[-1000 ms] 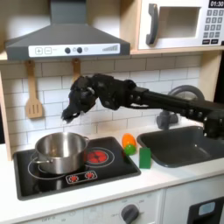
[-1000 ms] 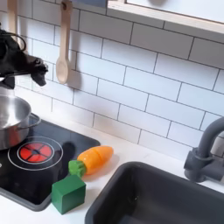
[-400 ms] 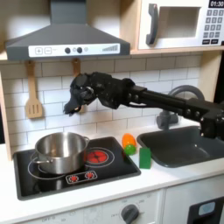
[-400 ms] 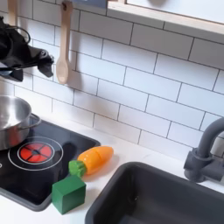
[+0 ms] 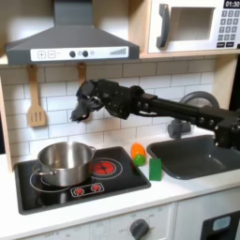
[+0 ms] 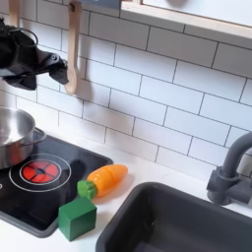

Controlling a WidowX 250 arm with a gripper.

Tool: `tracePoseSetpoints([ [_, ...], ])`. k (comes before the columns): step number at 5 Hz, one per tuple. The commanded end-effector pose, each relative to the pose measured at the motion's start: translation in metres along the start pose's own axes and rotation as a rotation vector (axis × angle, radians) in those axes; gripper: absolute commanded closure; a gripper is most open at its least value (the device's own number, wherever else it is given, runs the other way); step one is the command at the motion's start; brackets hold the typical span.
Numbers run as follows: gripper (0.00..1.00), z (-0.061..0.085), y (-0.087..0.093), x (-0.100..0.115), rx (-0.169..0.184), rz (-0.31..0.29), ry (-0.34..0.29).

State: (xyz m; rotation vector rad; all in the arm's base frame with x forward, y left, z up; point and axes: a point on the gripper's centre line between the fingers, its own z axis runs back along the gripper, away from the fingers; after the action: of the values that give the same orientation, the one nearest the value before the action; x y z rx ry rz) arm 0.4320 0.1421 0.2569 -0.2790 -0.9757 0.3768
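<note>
gripper (image 5: 77, 114) in the air above the steel pot (image 5: 64, 161)

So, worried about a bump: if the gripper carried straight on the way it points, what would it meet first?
Probably the steel pot on the stove; the gripper points down and toward the first exterior view's left, above it. Depth is unclear.

In the first exterior view, the microwave (image 5: 194, 25), up and to the right of the gripper (image 5: 77, 112), has a display at its top right corner whose digits are cut off by the picture's edge; they seem to begin "01". The keypad buttons below it are too small to read. No other writing, label or brand can be read in either exterior view.
</note>
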Motion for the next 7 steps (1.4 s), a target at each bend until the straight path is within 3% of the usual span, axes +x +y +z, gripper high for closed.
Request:
tracePoseSetpoints([
  [1, 0.00, -0.010, 0.005, 0.014, 0.031, -0.027, -0.116],
  [2, 0.00, -0.013, 0.008, 0.023, 0.016, -0.034, -0.169],
  [3, 0.00, -0.016, 0.003, 0.025, -0.042, -0.033, -0.206],
  [5, 0.00, -0.018, -0.002, 0.034, -0.131, -0.143, -0.290],
  [6, 0.00, -0.016, 0.010, 0.045, -0.078, -0.247, -0.354],
  [7, 0.00, -0.018, 0.014, 0.045, -0.059, -0.339, -0.395],
])
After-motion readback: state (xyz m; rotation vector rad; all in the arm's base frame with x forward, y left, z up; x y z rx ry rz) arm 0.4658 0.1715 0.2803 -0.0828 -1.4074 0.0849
